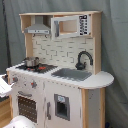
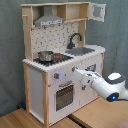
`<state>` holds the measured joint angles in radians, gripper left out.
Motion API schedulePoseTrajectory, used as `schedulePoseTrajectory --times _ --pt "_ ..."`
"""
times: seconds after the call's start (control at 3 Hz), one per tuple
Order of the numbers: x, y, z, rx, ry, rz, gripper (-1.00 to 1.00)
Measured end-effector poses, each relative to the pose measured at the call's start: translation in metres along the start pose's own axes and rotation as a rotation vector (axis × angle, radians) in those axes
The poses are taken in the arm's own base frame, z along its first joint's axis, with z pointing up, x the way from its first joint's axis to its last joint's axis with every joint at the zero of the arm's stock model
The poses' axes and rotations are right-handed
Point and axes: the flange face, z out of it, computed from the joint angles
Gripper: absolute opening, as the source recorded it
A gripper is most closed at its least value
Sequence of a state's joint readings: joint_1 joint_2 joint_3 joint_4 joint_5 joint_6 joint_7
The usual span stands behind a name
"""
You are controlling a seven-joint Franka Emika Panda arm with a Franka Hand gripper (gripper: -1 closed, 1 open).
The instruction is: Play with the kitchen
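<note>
The kitchen (image 1: 57, 70) (image 2: 62, 60) stands upright on a wooden tabletop, white and light wood, with a small pot (image 2: 45, 55) on its stove. In the second exterior view my arm (image 2: 100, 84) reaches toward its front panel near the knobs. My claw (image 2: 75, 71) is blurred against the panel; it is released.

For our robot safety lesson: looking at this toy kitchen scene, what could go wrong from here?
1. The arm reaches close to the kitchen's front panel near the knobs; pushing further might shove or tip the kitchen.
2. A small pot sits loose on the stove; a jolt could knock it off.
3. The upper cabinet door stands open and could be struck.
</note>
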<state>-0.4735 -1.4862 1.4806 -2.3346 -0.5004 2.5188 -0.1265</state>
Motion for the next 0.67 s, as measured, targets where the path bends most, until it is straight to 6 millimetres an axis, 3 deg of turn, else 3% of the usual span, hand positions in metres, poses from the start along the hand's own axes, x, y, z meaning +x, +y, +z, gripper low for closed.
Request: schedulePoseTrajectory --times 0.67 --pt "-0.018 -0.036 0.004 0.027 0.069 -0.162 1.0"
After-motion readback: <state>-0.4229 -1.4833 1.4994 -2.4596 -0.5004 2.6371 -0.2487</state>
